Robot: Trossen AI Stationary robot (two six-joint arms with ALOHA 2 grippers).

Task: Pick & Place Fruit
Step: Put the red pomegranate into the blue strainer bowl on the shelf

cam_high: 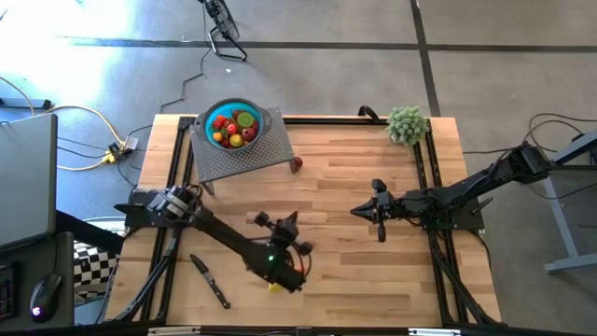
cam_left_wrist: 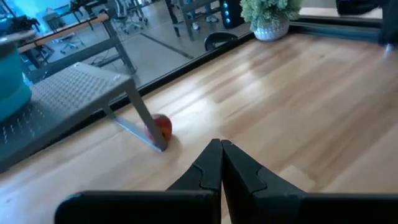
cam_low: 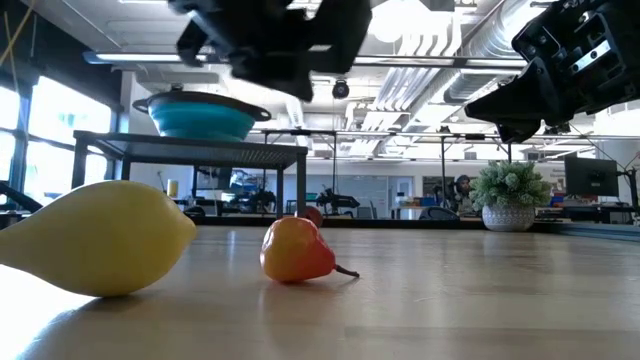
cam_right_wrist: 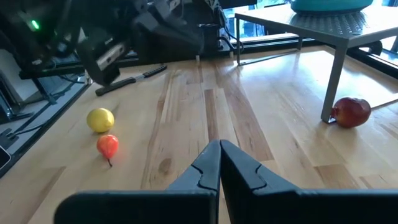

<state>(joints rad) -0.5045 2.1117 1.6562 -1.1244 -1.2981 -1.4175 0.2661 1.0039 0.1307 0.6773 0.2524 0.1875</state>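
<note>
Several small fruits (cam_high: 233, 128), red, orange and green, lie in the teal bowl (cam_high: 211, 114), which stands on a grey perforated stand (cam_high: 244, 154). A red fruit (cam_left_wrist: 160, 127) rests on the table against the stand's leg. A yellow fruit (cam_right_wrist: 100, 119) and an orange-red fruit (cam_right_wrist: 107, 146) lie on the table near the front edge, under my left arm. My left gripper (cam_left_wrist: 222, 144) hangs shut above mid-table, pointing toward the red fruit, with nothing in it. My right gripper (cam_right_wrist: 220, 144) waits shut at the right.
A black-handled knife (cam_high: 211, 281) lies near the front left. A fuzzy green plant ball (cam_high: 407, 124) sits at the far right corner. Bare wood (cam_high: 354, 177) lies between the two grippers and the stand.
</note>
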